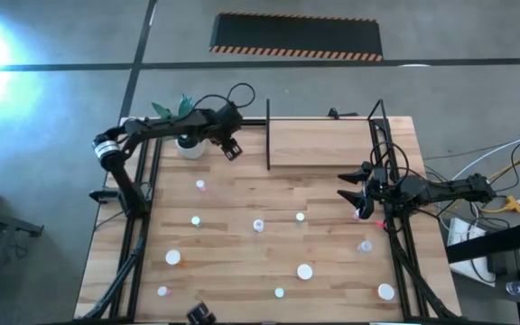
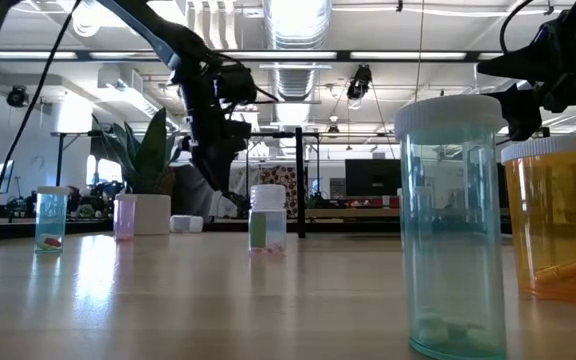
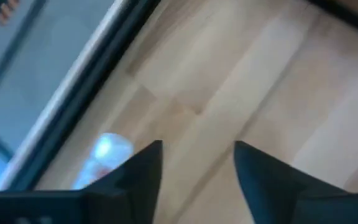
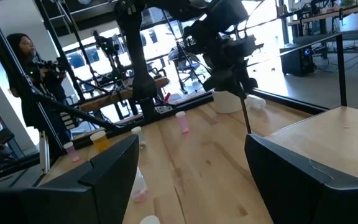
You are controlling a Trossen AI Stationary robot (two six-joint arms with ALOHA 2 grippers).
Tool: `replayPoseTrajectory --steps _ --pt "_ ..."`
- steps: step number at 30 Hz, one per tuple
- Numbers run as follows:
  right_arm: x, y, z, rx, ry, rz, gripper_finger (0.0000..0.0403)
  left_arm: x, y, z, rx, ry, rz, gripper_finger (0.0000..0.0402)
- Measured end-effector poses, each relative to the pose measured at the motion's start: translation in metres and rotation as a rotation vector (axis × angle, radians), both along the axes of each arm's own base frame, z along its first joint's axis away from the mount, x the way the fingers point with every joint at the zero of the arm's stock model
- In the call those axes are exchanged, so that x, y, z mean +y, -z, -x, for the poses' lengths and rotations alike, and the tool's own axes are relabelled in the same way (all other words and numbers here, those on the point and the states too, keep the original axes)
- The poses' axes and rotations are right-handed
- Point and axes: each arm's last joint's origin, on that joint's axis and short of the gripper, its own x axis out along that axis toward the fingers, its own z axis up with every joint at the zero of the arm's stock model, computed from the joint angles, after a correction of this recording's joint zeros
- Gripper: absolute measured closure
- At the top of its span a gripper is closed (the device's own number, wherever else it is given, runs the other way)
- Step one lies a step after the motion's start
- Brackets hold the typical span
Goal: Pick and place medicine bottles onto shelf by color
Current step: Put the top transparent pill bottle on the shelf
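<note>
From above you see the bottles (image 1: 258, 225) scattered on the tabletop (image 1: 242, 203) in front of the shelf (image 1: 319, 143), which carries none. The low view shows their colours: teal (image 2: 451, 220), orange (image 2: 558, 215). Your left claw (image 1: 231, 149) hangs near the plant pot (image 1: 190, 144), fingers apart, empty. Your right claw (image 1: 350, 188) stretches inward, wide open, empty, with a pink bottle (image 1: 362, 213) just beside it.

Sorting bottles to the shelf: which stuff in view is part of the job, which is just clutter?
Job:
- medicine bottles scattered on the table
- shelf at the far edge
- left gripper, empty
- right gripper, open

Clutter:
- potted plant
- cables off the table
- striped floor mat
</note>
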Motion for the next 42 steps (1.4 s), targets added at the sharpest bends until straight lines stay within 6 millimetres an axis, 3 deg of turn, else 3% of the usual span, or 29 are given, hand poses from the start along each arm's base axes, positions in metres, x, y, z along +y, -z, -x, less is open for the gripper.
replayPoseTrajectory --steps 5,12,20,25,33,42 --pt "0.000 0.000 0.000 0.000 0.000 0.000 0.0120 0.014 -0.001 -0.017 0.202 0.041 -0.041 0.0172" --pt "0.000 0.000 0.000 0.000 0.000 0.000 0.0119 0.037 0.022 -0.027 0.526 0.078 -0.002 0.0168" --pt "0.000 0.000 0.000 0.000 0.000 0.000 0.0119 0.045 0.051 -0.031 0.754 0.335 -0.050 0.0168" --pt "0.000 0.000 0.000 0.000 0.000 0.000 0.0120 0.048 0.052 -0.034 0.811 0.508 -0.085 0.0168" --pt "0.000 0.000 0.000 0.000 0.000 0.000 0.0120 0.059 0.054 -0.024 0.908 0.699 -0.050 0.0168" --pt "0.000 0.000 0.000 0.000 0.000 0.000 0.0120 0.062 0.075 -0.016 0.930 0.822 -0.043 0.0169"
